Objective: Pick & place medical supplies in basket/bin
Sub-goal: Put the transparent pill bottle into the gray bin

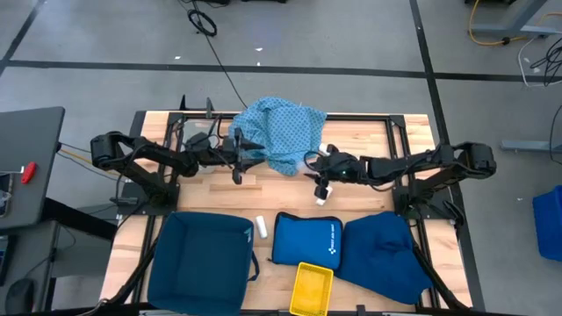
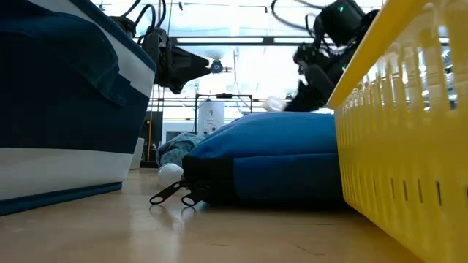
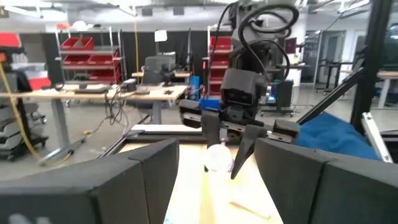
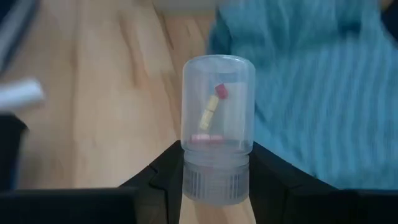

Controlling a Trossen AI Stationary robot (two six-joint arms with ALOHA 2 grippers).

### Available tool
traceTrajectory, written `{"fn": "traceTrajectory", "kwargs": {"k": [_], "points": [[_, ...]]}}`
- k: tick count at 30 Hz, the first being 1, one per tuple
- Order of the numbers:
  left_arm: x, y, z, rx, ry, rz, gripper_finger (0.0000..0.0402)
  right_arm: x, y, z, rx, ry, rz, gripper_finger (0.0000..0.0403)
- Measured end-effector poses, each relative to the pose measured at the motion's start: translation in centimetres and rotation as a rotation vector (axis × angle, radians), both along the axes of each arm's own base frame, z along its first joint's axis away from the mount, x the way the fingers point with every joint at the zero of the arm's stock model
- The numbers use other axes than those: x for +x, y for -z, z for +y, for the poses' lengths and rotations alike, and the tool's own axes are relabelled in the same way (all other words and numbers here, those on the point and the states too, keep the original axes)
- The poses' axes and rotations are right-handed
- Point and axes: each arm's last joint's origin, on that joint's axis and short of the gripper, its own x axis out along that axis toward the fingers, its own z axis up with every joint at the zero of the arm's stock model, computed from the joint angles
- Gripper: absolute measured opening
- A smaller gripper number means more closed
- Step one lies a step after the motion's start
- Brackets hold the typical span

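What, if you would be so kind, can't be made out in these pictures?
- Dark blue bin: high view; nothing shows inside, though a dark interior could hide something.
- Yellow basket: low view; wall hides its contents.
- Clear vial in right hand: right wrist view; contents blurred.
- Left hand: high view; too small to tell its grip.

Light wooden plank table [image 1: 360, 140] in a black frame. Far side: crumpled light-blue dotted cloth [image 1: 281, 132]. Near side: dark blue fabric bin [image 1: 200, 261], small white roll [image 1: 261, 226] just beside it, bright blue flat zip pouch [image 1: 307, 239], yellow slotted plastic basket [image 1: 312, 289] at the edge, dark blue cloth [image 1: 386, 250].
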Motion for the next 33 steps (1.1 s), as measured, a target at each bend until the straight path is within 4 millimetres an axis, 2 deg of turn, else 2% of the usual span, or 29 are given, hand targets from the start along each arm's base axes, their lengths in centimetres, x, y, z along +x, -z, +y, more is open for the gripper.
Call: {"fn": "traceTrajectory", "kwargs": {"k": [8,16,20,28,33], "points": [[0.2,-1.1,-1.5,-0.010,0.040,-0.113,0.0224,1.0,-2.0,0.8,-0.063,-0.129,-0.206,0.0135],[1.2,-2.3,-1.9,-0.037,0.070,-0.159,0.0280,1.8,-2.3,0.9,-0.096,-0.165,-0.305,0.0135],[2.4,-2.8,-2.3,0.009,0.112,-0.175,0.0288,2.6,-2.1,0.9,-0.113,-0.193,-0.387,0.0135],[4.2,-1.9,-2.0,0.011,0.144,-0.160,0.0288,3.5,-2.1,0.8,-0.162,-0.198,-0.523,0.0135],[5.3,-1.1,-1.8,-0.016,0.154,-0.155,0.0287,3.5,-2.2,0.9,-0.162,-0.223,-0.542,0.0135]]}}
